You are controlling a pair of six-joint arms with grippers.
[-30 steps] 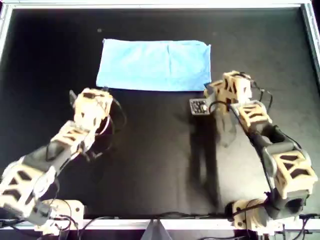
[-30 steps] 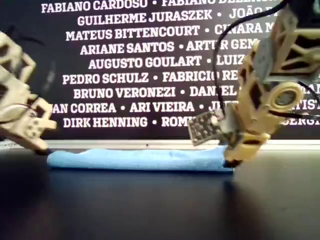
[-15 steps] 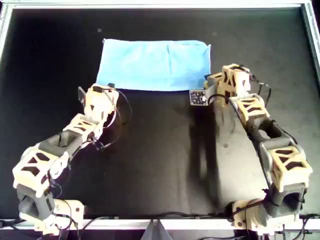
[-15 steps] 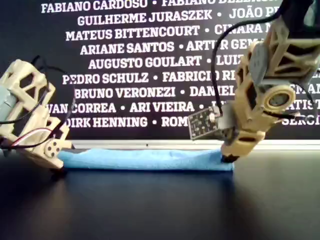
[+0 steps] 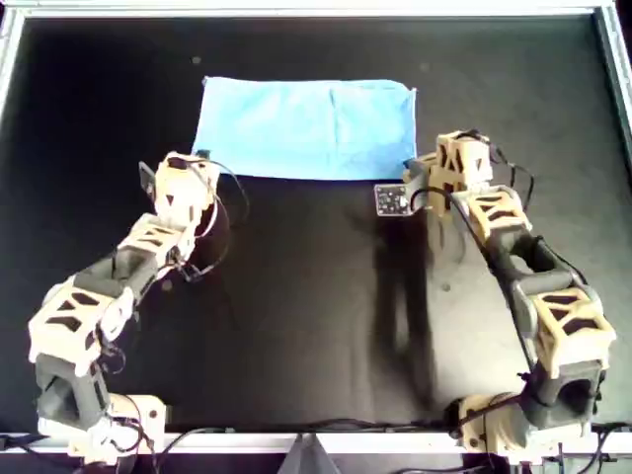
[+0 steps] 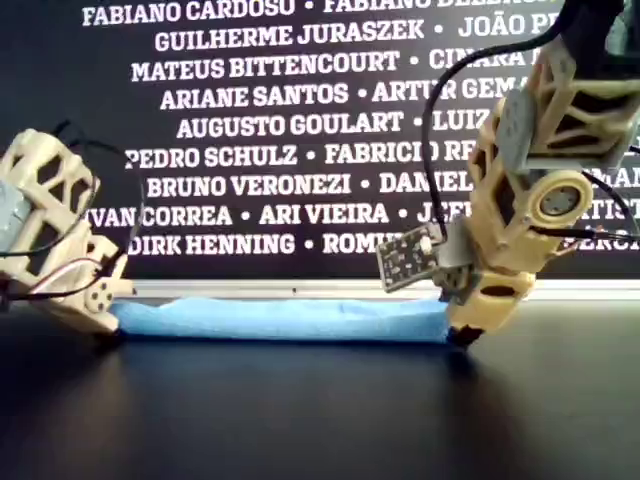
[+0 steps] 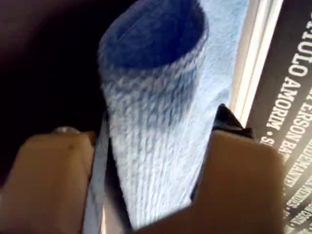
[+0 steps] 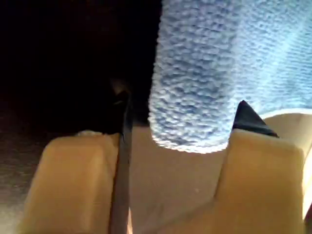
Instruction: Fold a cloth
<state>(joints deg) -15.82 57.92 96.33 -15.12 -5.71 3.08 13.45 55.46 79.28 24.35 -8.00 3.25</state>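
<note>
The light sky-blue cloth (image 5: 306,128) lies flat in a rectangle at the far middle of the black table. It shows as a low blue strip in the exterior view (image 6: 280,320). My first gripper (image 5: 413,166) is the arm on the overhead view's right, at the cloth's near right corner, tips down at the table (image 6: 462,335). Its jaws stand apart with the cloth (image 7: 156,122) between them. My second gripper (image 5: 196,158) is at the near left corner (image 6: 108,335). Its jaws are apart around the cloth corner (image 8: 195,87), with a gap on one side.
A metal frame (image 5: 296,10) borders the black table surface (image 5: 316,326). A dark banner with white names (image 6: 300,130) stands behind the far edge. A small camera board (image 5: 392,200) sticks out beside my first gripper.
The second gripper has moved toward the cloth's near left corner and reached it. The first gripper has come down a little at the near right corner. The cloth has not moved.
</note>
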